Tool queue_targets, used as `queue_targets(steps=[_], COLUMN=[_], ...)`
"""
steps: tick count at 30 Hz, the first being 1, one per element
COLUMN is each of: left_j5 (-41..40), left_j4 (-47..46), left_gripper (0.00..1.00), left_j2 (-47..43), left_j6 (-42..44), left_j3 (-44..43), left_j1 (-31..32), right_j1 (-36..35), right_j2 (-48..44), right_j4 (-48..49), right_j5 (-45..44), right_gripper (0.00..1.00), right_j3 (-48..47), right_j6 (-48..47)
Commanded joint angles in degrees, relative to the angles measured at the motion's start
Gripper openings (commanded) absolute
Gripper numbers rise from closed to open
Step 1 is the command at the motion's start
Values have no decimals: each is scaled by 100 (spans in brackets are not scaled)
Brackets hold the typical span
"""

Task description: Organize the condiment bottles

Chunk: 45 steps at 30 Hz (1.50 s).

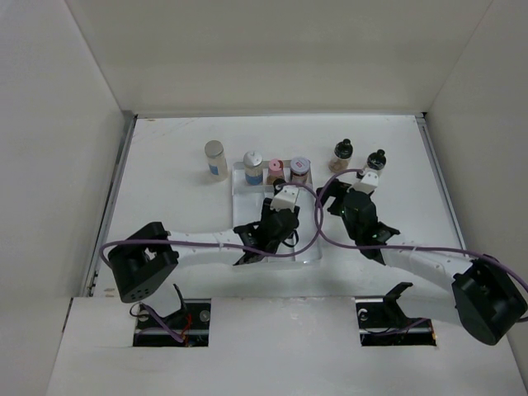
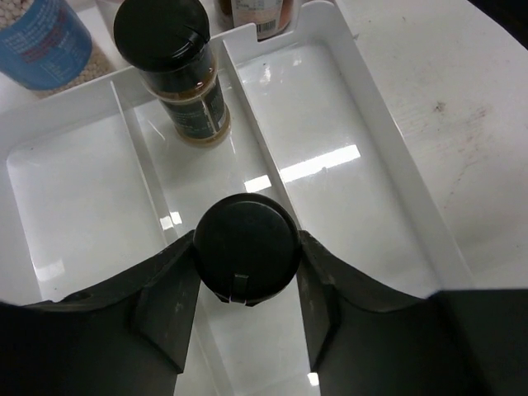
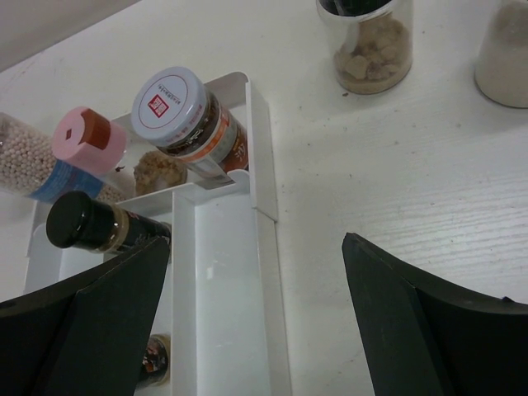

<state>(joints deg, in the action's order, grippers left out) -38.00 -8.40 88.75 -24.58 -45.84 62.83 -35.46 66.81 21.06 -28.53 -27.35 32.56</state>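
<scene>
My left gripper [image 1: 262, 239] is partly open around a black-capped bottle [image 2: 246, 247] over the middle compartment of the white tray [image 2: 330, 165]. I cannot tell if the bottle rests on the tray floor. A second black-capped bottle [image 2: 177, 74] with brown contents stands further back in that compartment. At the tray's far end stand a white-capped bottle [image 1: 252, 167], a pink-capped bottle [image 3: 87, 136] and a jar with a white printed lid [image 3: 177, 103]. Two black-capped bottles [image 1: 341, 155] [image 1: 376, 159] stand on the table at right. My right gripper [image 3: 256, 247] is open and empty beside the tray's right rim.
A pale-capped jar with a blue label [image 1: 215, 158] stands on the table left of the tray [image 1: 307, 239]. White walls close in the table on three sides. Purple cables loop over both arms above the tray's near end.
</scene>
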Motion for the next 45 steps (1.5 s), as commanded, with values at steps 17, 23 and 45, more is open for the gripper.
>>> queue_targets(steps=[17,23,45], left_j5=[-147,582,478], left_j4=[-487,-311,-355], left_gripper=[79,80,48], left_j2=[-1624,-1212,618], left_j6=[-249,-179,550], left_j3=[129,-582,-1902], left_j1=[-1565,-3042,-4073], right_j1=[70,18,-61], right_j2=[-98,52,131], right_j4=[144,170,206], right_j5=[-153,-91,85], right_gripper=[96,96,99], right_j3=[-33,-95,-139], right_j6=[128,102,40])
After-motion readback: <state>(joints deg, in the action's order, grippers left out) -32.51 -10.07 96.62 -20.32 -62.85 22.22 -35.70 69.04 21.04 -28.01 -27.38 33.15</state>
